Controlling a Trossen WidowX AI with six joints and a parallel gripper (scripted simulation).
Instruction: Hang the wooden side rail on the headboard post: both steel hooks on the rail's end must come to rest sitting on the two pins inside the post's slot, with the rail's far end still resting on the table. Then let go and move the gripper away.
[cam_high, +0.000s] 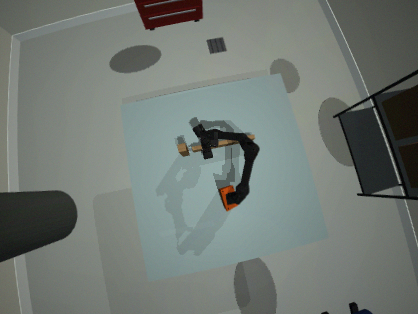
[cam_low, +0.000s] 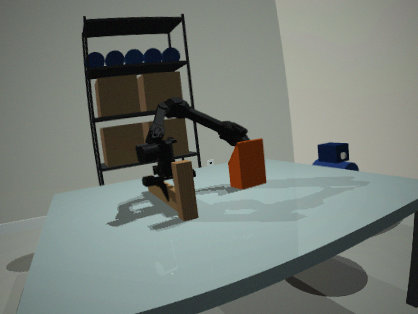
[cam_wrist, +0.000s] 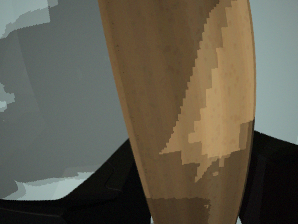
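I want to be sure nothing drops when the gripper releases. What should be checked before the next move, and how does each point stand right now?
1. Gripper shut on the side rail: ok, the wood fills the wrist view between the dark fingers.
2. Rail's hooked end reaches the headboard post: ok, the top view shows the rail running up to the post.
3. Both steel hooks seated on the pins: cannot tell, the slot faces away in every view.
4. Rail's far end resting on the table: cannot tell, the arm hides it.
5. Post upright: ok.
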